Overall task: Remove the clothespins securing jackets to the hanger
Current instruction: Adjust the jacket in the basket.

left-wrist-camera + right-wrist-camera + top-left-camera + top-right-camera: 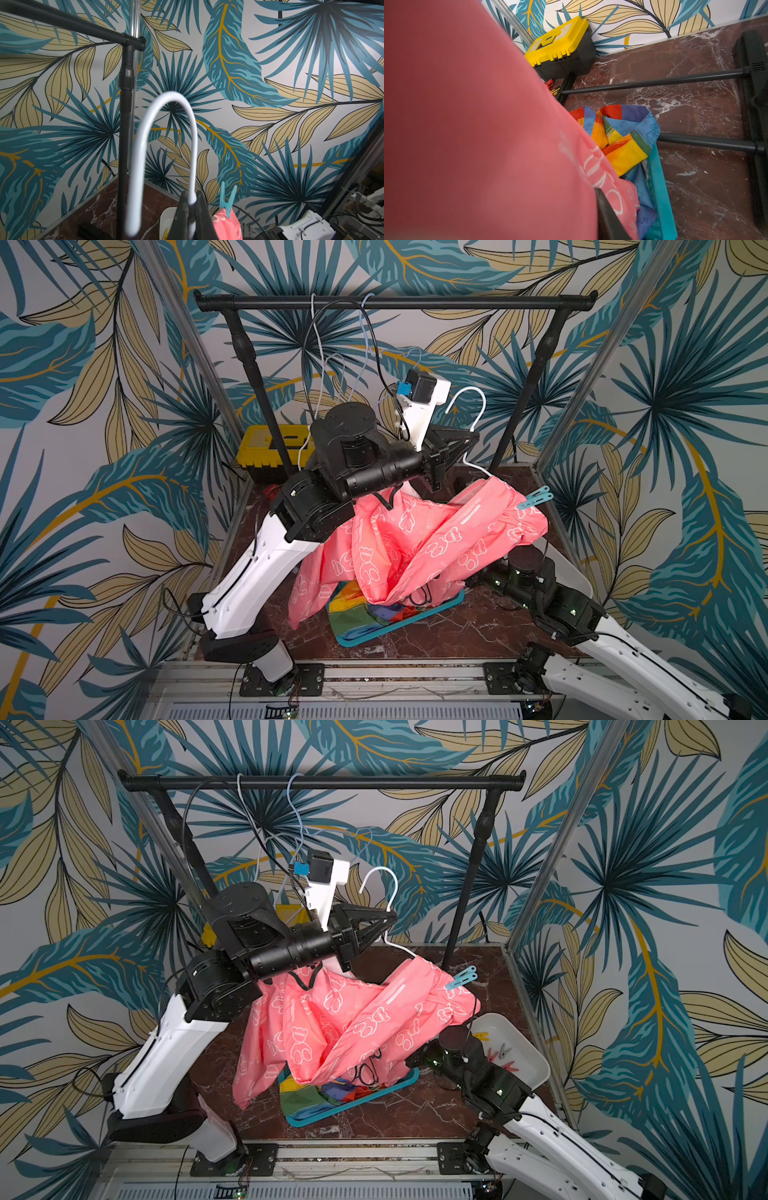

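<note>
The left arm (257,572) rises from its base at the front, bends at the elbow and reaches level towards the right. The left gripper (473,438) is clamped tight on the thin neck of the hanger (471,406), just under the hook, and holds it up in the air below the black rail (395,302). The hanger is smooth white coated wire with a round, open hook.

The right arm (540,585) lies low and folded, with its wrist pushed in under the hanging cloth. The right gripper (602,207) is hidden in both top views. The wrist view shows only one dark finger against pink fabric, so I cannot tell how far its fingers are apart or whether they have anything.

The pink jacket (415,539) is thin and shiny, printed with white bear outlines. It droops in crumpled folds from the hanger down to the teal basket (399,628). One light blue clothespin (536,497), a small plastic spring peg, is clipped on the jacket's shoulder at the hanger's right end, with its two legs sticking up and out.

The rainbow jacket (618,141) lies bunched in the basket on the dark red marbled table (436,635). A top view shows loose clothespins (500,1054), red-pink, grey and yellow, in a white tub (536,1073) beside the right arm. A yellow-lidded toolbox (266,443) sits at the back left.
</note>
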`<act>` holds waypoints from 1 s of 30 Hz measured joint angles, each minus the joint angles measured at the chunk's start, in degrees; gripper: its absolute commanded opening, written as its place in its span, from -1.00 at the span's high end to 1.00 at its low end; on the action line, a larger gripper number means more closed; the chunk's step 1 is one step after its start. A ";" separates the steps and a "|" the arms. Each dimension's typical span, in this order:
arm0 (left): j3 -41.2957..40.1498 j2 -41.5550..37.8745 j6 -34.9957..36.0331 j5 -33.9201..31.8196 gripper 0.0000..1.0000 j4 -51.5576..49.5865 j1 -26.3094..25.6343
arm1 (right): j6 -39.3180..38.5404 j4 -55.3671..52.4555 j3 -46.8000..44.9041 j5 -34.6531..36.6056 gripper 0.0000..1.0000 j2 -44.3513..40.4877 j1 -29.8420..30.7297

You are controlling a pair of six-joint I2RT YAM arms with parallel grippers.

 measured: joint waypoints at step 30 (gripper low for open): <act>6.23 15.02 -4.07 1.01 1.00 8.63 0.35 | -3.91 -8.09 -2.34 14.86 0.28 -6.32 -1.60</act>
